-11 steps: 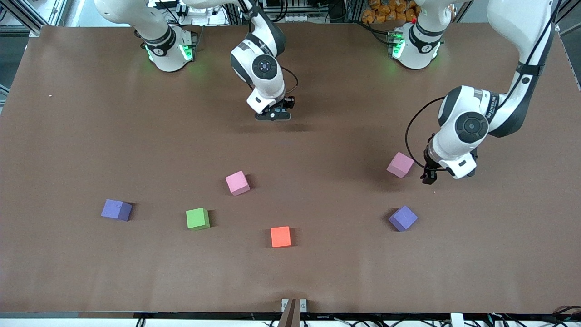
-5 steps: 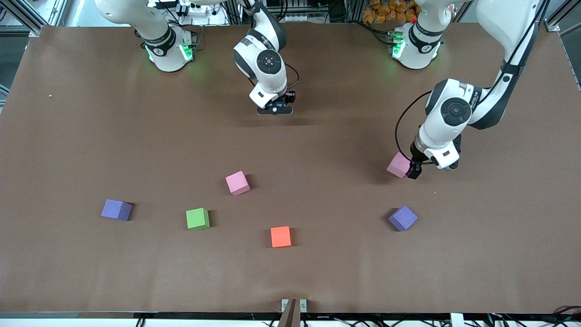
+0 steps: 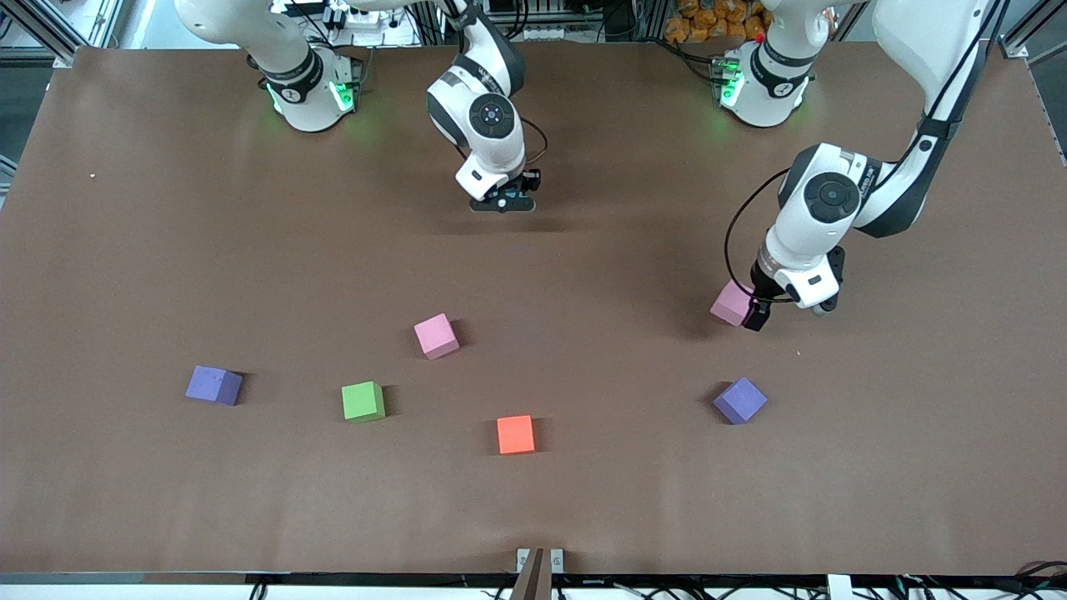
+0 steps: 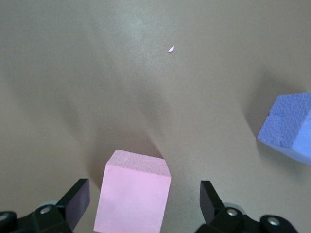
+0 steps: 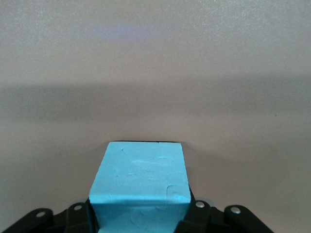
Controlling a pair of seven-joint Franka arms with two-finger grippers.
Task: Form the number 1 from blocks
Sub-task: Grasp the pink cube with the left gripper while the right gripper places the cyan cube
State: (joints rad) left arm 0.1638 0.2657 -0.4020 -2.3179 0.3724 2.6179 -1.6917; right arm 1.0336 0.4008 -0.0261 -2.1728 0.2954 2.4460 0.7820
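Note:
My left gripper point(image 3: 748, 312) is open and still above the table, its fingers over a pink block point(image 3: 729, 304) without touching it. The left wrist view shows this pink block point(image 4: 136, 199) beneath the fingers point(image 4: 77, 196) of that gripper point(image 4: 143, 194). My right gripper point(image 3: 503, 202) is down near the robots' bases, shut on a light blue block point(image 5: 141, 179) that the hand hides in the front view. In the right wrist view the right gripper point(image 5: 138, 216) has both jaws pressed on the block's sides.
Loose blocks lie nearer the front camera: a second pink point(image 3: 436, 336), a purple point(image 3: 214, 385), a green point(image 3: 363, 401), an orange point(image 3: 515, 434) and another purple point(image 3: 740, 400), which is also in the left wrist view point(image 4: 289, 126). A brown mat point(image 3: 167, 250) covers the table.
My left gripper has swung toward the right arm's end of the table and come down toward the pink block. The right hand has shifted only slightly.

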